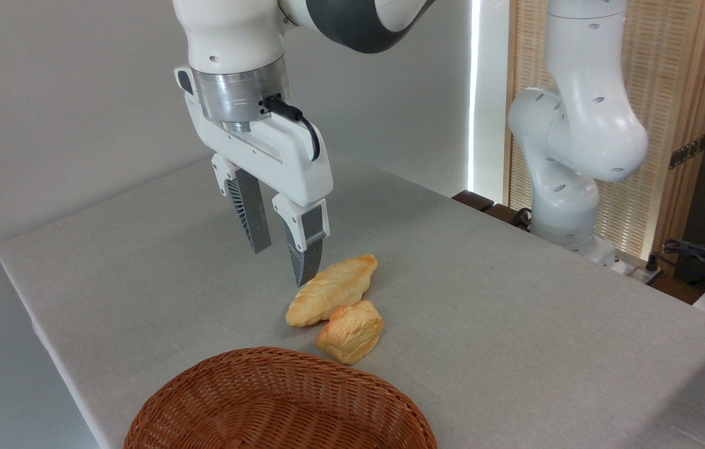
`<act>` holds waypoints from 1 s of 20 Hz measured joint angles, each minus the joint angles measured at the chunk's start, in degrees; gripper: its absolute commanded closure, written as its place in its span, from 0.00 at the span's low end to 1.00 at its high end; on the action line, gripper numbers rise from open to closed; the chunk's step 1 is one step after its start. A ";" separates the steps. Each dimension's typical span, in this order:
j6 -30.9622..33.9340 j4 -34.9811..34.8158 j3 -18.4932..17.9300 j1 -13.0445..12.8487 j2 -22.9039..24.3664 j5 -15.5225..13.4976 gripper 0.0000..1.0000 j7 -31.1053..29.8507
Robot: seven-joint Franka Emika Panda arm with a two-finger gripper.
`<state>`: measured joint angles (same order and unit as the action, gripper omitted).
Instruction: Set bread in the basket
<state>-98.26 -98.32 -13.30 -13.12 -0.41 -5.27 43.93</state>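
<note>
the gripper (280,252) hangs in the middle left of the frame, fingers pointing down and spread apart with nothing between them; its tips hover well above the table (109,262), in the frame near the upper left end of the long loaf (331,289) but apparently not touching it; the bread (351,331), the short chunky piece with a paler ridged top, lies lower and to the right, in the centre of the frame, pressed against the long loaf's lower side; the basket (277,405) sits at the bottom centre, its near part cut off by the frame edge, its rim just below and left of the bread and empty as far as can be seen.

the bread looks light and probably a little soft or foam-like, with a matte crust that should not slip much; it likely gives under a hard squeeze, so a gentle close seems wise; the best hold seems across its short width, at the middle of the lump; the trouble is the long loaf touching it on one side, so a finger coming down there may nudge or catch the wrong piece; coming in along the free sides would avoid that.
</note>
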 measured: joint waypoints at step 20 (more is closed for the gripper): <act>-0.84 0.00 -0.08 0.00 0.00 0.00 0.00 -0.07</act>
<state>-99.10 -98.32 -13.38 -13.12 -0.41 -5.27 43.86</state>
